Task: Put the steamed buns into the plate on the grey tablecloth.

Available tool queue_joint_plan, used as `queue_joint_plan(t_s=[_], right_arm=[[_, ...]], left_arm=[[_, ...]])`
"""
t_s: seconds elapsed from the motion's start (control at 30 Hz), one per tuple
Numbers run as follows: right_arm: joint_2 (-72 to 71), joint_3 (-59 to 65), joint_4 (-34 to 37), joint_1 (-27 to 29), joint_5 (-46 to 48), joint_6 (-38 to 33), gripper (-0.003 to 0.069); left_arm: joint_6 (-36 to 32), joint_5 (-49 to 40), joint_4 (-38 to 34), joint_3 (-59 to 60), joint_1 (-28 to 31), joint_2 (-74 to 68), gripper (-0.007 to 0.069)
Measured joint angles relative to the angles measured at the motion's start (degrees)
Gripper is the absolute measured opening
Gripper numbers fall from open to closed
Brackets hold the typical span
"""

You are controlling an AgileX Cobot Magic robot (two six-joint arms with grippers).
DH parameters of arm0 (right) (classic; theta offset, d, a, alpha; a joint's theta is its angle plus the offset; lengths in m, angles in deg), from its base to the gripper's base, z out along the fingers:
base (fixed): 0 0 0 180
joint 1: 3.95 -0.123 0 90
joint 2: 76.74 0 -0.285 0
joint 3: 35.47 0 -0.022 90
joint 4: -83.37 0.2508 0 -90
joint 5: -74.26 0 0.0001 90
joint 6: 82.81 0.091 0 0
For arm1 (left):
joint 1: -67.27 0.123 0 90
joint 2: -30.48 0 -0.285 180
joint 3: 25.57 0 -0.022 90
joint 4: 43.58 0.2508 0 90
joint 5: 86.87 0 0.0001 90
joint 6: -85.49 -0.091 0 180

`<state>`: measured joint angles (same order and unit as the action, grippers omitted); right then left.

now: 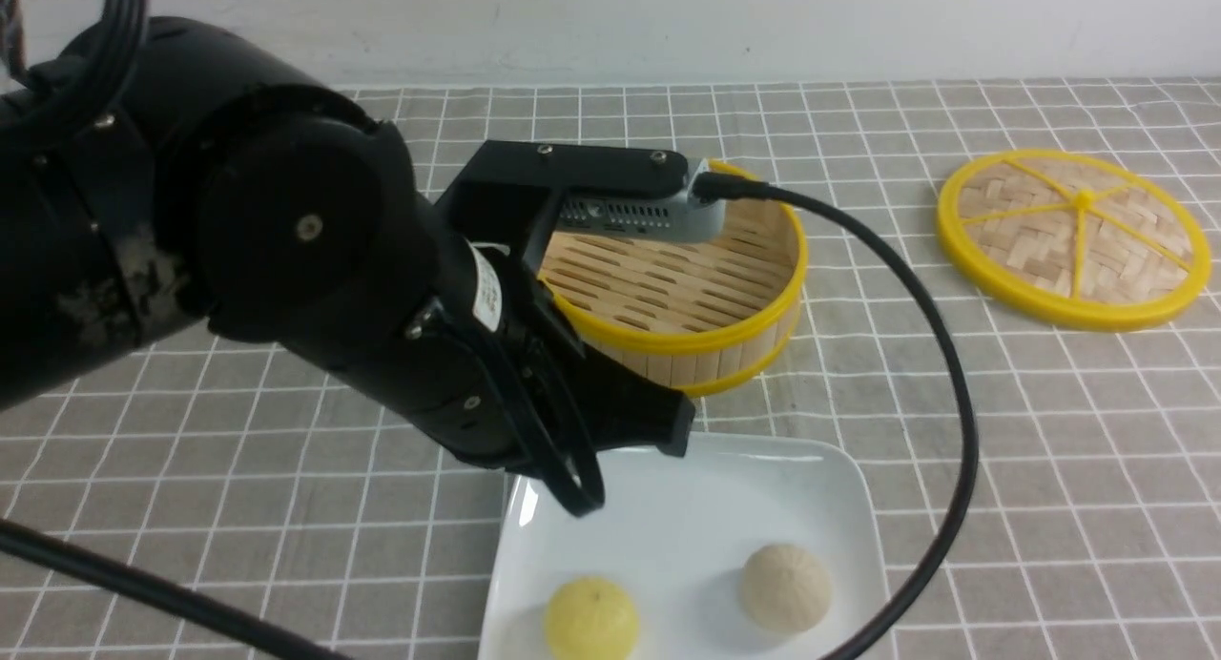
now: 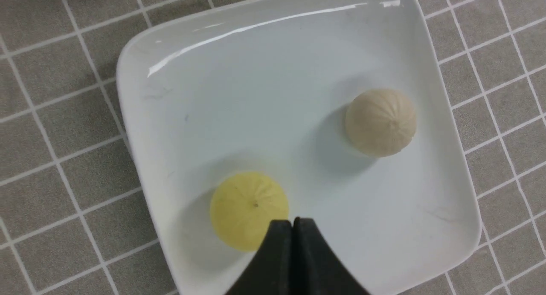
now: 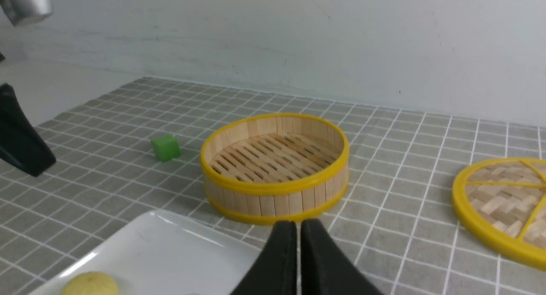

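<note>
White label [image 1: 490, 299] on left arm [image 1: 286, 259] blurred, unreadable; no other text

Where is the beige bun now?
Front view: the beige bun lies on the white plate, right of the yellow bun and apart from it, nearer than the steamer.

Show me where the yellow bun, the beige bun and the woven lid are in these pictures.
yellow bun [image 2: 249, 207], left wrist view, centre of its top.
beige bun [image 2: 381, 122], left wrist view, centre of its pleated top.
woven lid [image 1: 1075, 240], front view, middle of its woven face.
</note>
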<state>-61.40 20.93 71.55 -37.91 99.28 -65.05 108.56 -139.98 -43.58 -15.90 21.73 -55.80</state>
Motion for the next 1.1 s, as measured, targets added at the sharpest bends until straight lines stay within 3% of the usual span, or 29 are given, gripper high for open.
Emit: queue_joint_plan(t_s=[0.13,0.4,0.67,1.1], right_arm=[[0.0,0.0,0.3,0.0,5.2,-1.0,0.0033],[0.0,0.2,4.7,0.0,6.5,-2.0,0.0033],[0.0,0.2,14.7,0.0,8.8,-11.3,0.0033],[0.0,0.3,16.0,0.0,8.8,-11.7,0.0046]], left_arm=[[0.0,0.0,0.5,0.0,0.0,0.0,0.0004],[0.0,0.0,1.4,0.0,0.0,0.0,0.0012],[0.0,-0.2,1.7,0.0,0.0,0.0,0.002],[0.0,-0.2,3.9,0.0,0.0,0.0,0.0034]])
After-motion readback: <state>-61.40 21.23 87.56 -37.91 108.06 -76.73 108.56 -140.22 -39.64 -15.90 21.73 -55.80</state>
